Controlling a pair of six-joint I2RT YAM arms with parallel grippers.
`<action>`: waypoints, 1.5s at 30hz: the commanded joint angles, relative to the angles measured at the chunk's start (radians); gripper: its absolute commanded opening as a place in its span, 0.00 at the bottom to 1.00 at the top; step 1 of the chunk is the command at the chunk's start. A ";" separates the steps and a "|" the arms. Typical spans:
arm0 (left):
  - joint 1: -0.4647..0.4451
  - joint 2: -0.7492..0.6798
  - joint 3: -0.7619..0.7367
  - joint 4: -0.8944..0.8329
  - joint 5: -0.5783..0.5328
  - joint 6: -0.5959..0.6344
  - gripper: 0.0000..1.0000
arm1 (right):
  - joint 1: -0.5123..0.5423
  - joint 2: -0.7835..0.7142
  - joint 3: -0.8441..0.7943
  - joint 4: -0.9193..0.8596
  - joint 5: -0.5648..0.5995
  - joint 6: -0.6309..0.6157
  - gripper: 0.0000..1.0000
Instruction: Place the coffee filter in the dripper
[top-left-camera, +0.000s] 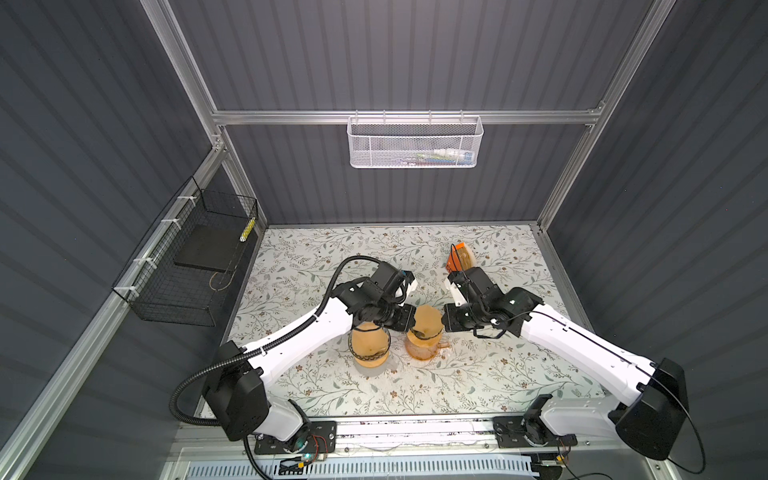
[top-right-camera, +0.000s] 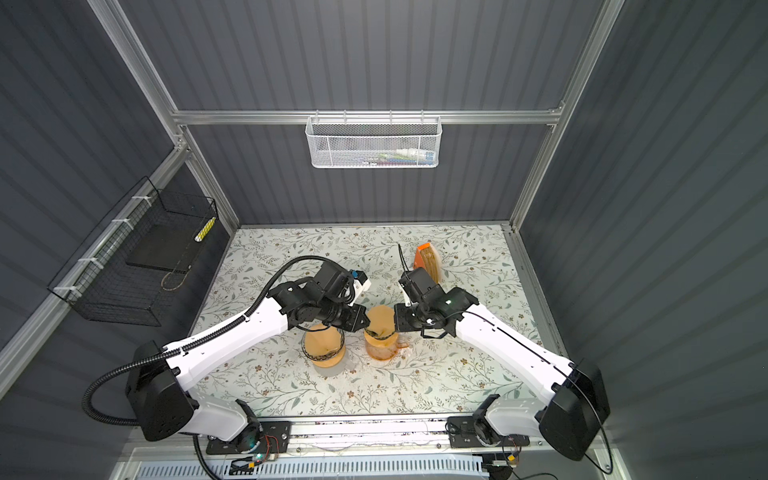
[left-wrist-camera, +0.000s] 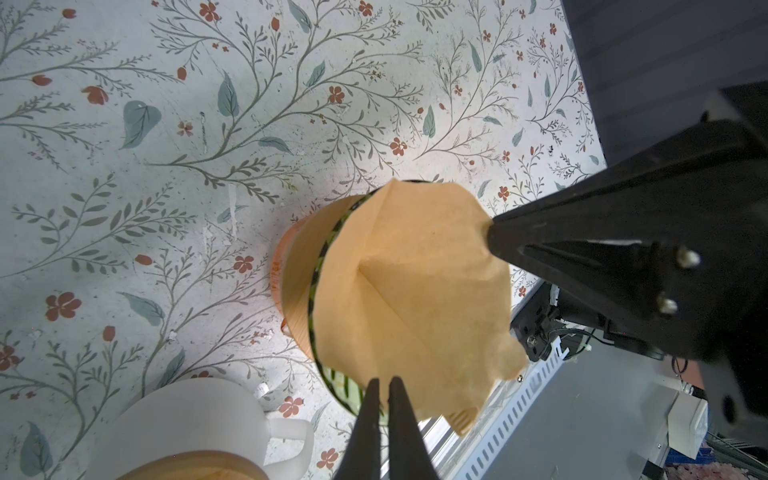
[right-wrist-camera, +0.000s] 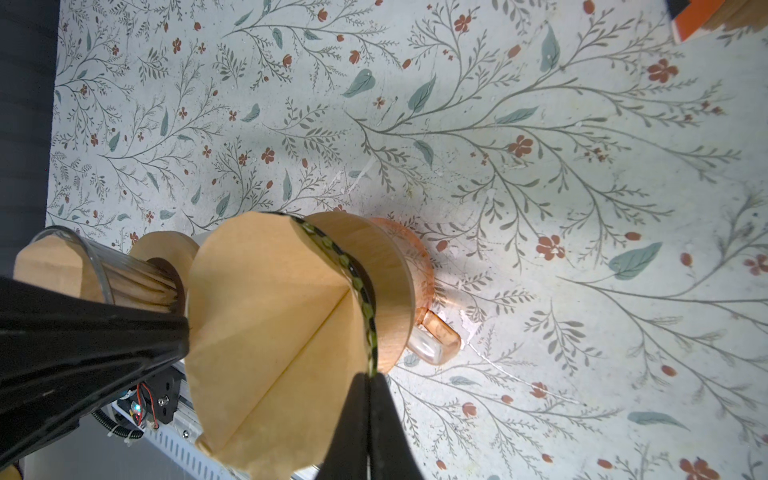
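Coffee filter (top-left-camera: 428, 319) is sitting in the dripper (right-wrist-camera: 376, 270), which is on the orange glass mug (top-left-camera: 422, 352) mid tabletop (top-left-camera: 457, 386). The cone stands roughly upright, point down inside, open mouth up, its rim poking well above the dripper. The 2 hands are clamped on that rim from opposite sides: left hand (left-wrist-camera: 384, 380), right hand (right-wrist-camera: 368, 376).

white basket (top-left-camera: 415, 143) contents: too blurred to tell | white jug (left-wrist-camera: 187, 415): cut off by left wrist view's edge | dripper (left-wrist-camera: 299, 270): mostly hidden behind coffee filter (left-wrist-camera: 415, 291)
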 joint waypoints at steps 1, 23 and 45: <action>-0.004 0.015 -0.015 -0.014 -0.013 0.012 0.09 | 0.004 0.006 -0.009 0.000 -0.004 -0.009 0.07; -0.004 0.027 0.017 -0.067 -0.052 0.029 0.09 | 0.014 0.009 0.035 -0.041 0.021 -0.023 0.07; -0.003 0.007 0.067 -0.078 -0.049 0.018 0.10 | 0.028 0.008 0.063 -0.057 0.039 -0.025 0.07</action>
